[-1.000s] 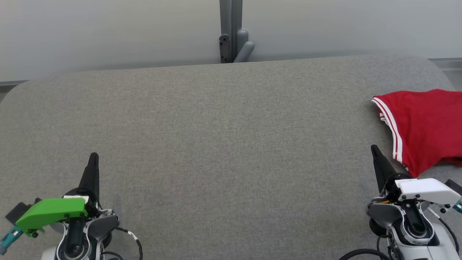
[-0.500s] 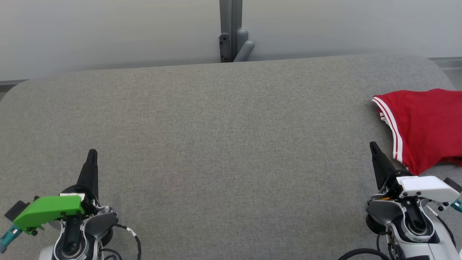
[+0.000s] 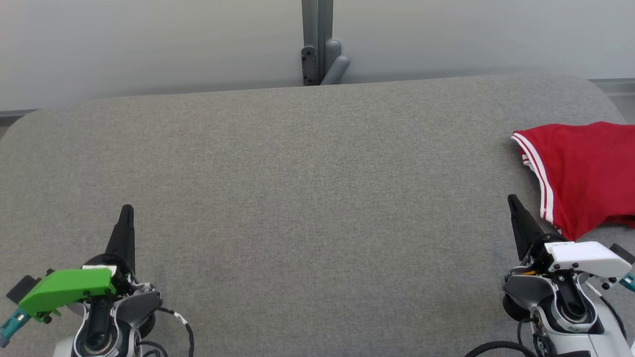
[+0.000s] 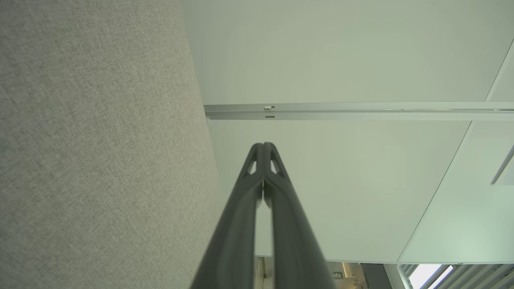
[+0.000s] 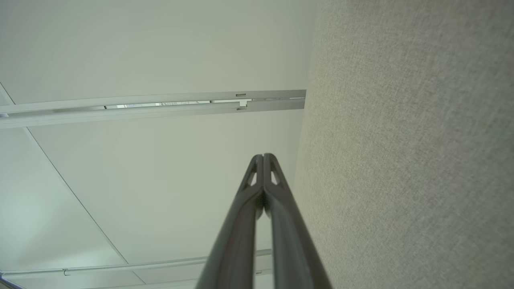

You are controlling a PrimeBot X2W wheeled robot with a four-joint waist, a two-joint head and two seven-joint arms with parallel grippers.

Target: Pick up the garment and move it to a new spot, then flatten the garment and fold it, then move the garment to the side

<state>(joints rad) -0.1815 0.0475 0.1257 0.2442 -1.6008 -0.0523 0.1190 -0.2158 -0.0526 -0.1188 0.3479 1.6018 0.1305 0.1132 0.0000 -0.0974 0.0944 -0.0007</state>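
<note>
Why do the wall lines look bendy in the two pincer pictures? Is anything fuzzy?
Left wrist view: the wide lens bows the wall seam, and the left pincer goes fuzzy near the bottom edge. Right wrist view: same bowing, same fuzz on the right pincer. Head view: soft even light, red garment sharp.

Your left claw (image 3: 127, 210) sat low at the left, fingers pressed together and pointing forward; your right claw (image 3: 512, 201) mirrored it at the right, likewise closed
</note>
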